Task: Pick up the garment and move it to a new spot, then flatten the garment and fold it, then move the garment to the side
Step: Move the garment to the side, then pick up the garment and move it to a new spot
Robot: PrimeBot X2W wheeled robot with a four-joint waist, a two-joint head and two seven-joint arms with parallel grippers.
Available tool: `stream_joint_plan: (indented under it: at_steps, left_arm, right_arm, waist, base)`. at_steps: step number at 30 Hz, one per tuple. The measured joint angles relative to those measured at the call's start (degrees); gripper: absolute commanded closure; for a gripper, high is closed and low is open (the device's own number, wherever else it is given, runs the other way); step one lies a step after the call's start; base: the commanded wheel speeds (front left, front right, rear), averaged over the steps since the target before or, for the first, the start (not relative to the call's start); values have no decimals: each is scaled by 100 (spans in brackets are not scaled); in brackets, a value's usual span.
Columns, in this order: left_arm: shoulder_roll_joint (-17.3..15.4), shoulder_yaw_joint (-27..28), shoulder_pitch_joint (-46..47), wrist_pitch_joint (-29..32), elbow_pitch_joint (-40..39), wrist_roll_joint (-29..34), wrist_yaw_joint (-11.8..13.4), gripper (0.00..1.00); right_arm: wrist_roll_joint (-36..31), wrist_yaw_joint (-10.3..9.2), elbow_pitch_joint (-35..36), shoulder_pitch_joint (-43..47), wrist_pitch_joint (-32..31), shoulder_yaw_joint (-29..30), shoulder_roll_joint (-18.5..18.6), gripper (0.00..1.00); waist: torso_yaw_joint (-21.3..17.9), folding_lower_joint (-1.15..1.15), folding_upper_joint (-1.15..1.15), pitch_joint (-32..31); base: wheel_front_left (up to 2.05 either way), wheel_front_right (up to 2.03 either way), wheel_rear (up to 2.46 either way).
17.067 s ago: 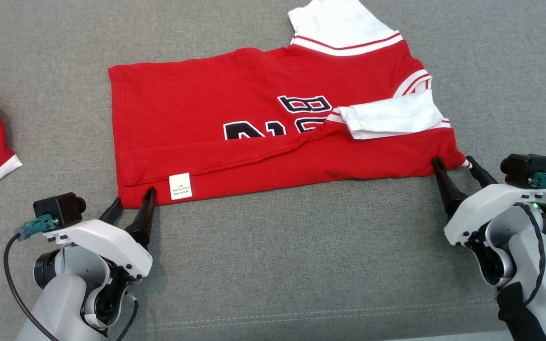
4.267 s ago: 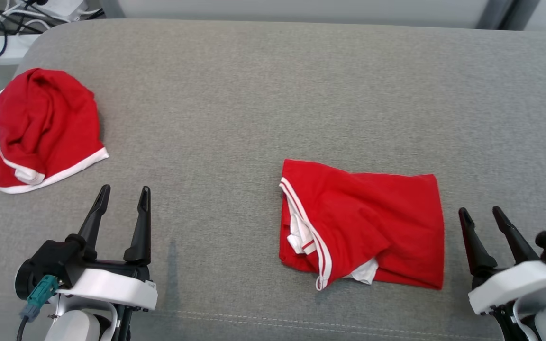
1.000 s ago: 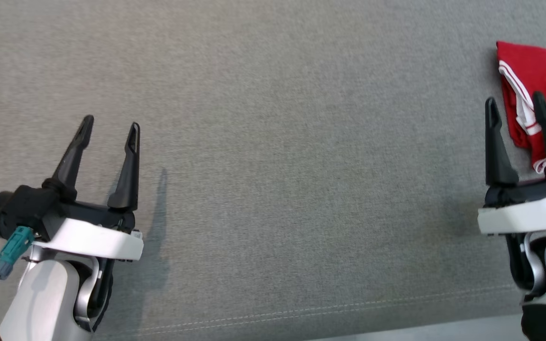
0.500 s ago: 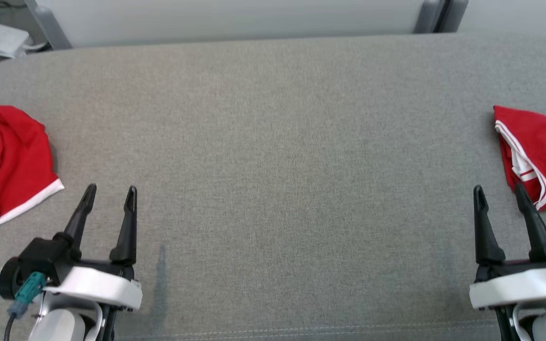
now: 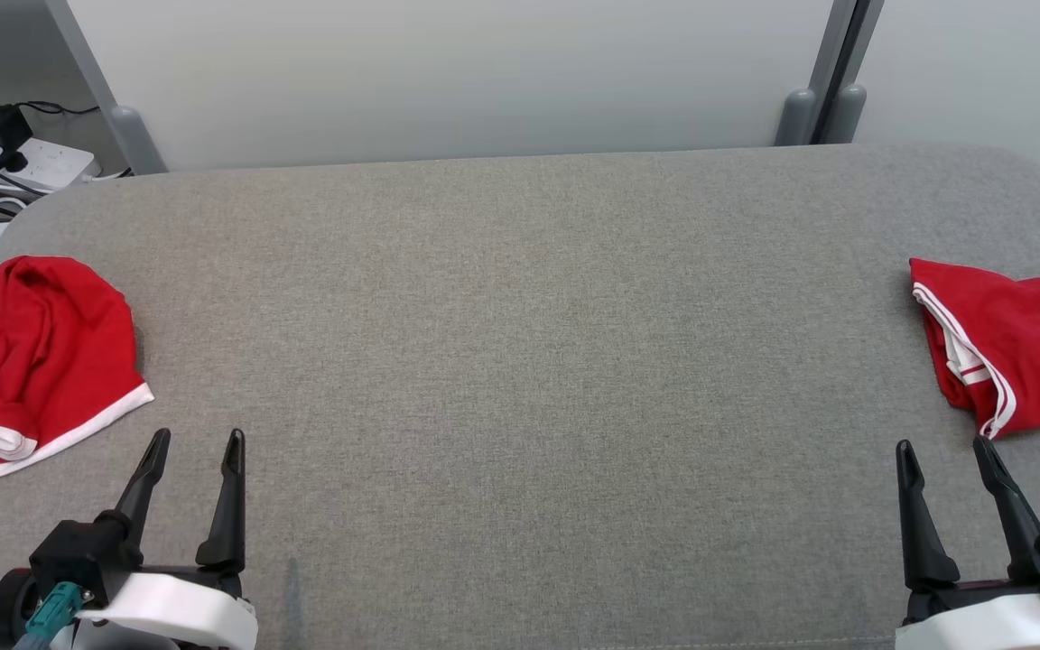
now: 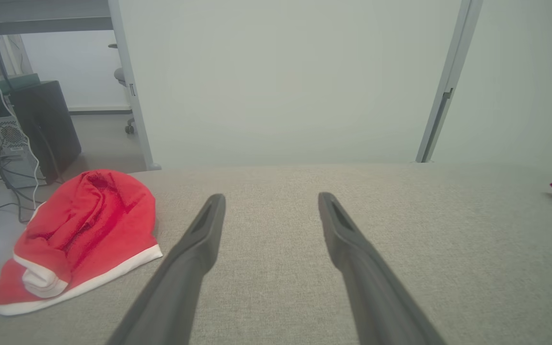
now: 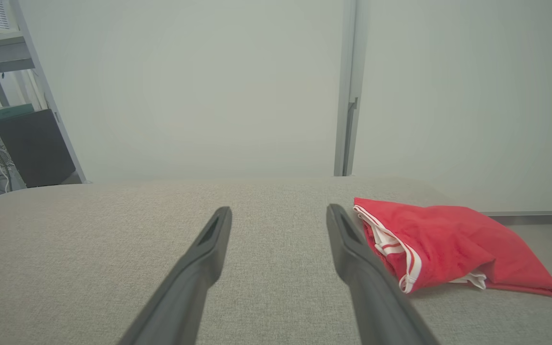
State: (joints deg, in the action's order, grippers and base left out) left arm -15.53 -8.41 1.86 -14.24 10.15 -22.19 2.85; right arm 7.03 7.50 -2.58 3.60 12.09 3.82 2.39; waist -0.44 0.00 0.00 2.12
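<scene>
The garment (image 5: 1016, 348) is folded into a rough red rectangle, with white striped trim along its left edge and a bit of white poking out underneath. It lies at the far right end of the grey surface (image 5: 520, 343), partly cut off by the head view's edge. The right gripper (image 5: 942, 444) is near its front corner but not touching, jaws apart. The left gripper (image 5: 195, 440) also has its jaws apart, near a second red garment (image 5: 32, 361), which is crumpled with a white hem, at the left end. A power strip (image 5: 28, 162) with cables sits on the floor beyond.
</scene>
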Motion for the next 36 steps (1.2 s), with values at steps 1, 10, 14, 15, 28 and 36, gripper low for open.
stream_joint_plan:
  at_steps: [1, 10, 14, 15, 28, 36]
  left_arm:
    - [0, 0, -29, 0, 0, 0, 0, 0]
    - [-9, -5, -50, 1, 2, -1, 27, 0]
    - [-15, -12, -50, 2, 2, -1, 32, 0]
    - [-14, -14, -50, 2, 3, -2, 33, 0]
    - [-15, -80, -50, 9, 8, -10, 76, 0]
    - [-33, -74, -26, 10, 66, -57, 125, 0]
  right_arm:
    - [0, 0, 25, 30, -20, 5, -2, 0]
    - [-41, 0, 151, 57, -99, 26, -11, 0]
    - [-42, 0, 151, 57, -99, 23, -12, 0]
    - [-42, 0, 151, 57, -99, 23, -12, 0]
    - [-41, 0, 145, 57, -99, -2, -13, 0]
    - [-42, 0, 186, 133, -108, -7, -13, 0]
  waist:
    - [3, 0, 0, -12]
    - [2, 0, 0, -27]
    - [-14, 0, 0, -11]
    - [-18, 0, 0, -14]
    - [-5, 0, 0, -25]
    - [356, 0, 0, -20]
  base:
    - [0, 0, 0]
    - [0, 0, 0]
    - [0, 0, 0]
    - [0, 0, 0]
    - [0, 0, 0]
    - [0, 0, 0]
